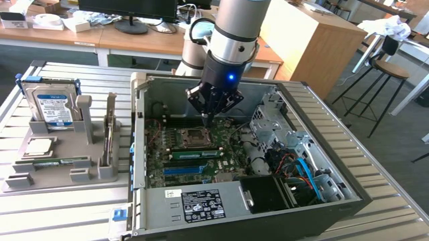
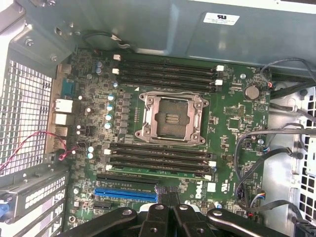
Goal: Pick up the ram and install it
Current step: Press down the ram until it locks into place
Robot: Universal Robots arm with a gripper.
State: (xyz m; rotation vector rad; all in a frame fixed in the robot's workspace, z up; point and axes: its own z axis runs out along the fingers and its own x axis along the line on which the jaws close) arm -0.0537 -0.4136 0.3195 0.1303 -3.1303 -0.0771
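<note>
Open computer case (image 1: 348, 198) on bench (image 1: 60, 211) holds motherboard (image 2: 232, 123); 1 ram (image 1: 196, 154) seated in slot beside empty processor socket (image 2: 171, 118); claw (image 1: 208, 119) pressed together, empty, above motherboard; grey holder tray (image 1: 40, 181) carries hard drive (image 1: 55, 108), another ram (image 1: 108, 131) standing upright.

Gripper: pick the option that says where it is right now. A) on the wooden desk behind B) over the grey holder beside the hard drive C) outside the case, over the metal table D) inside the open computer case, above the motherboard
D: in the exterior view the gripper hangs inside the open computer case, its shut fingertips just above the motherboard near the empty processor socket.
</note>
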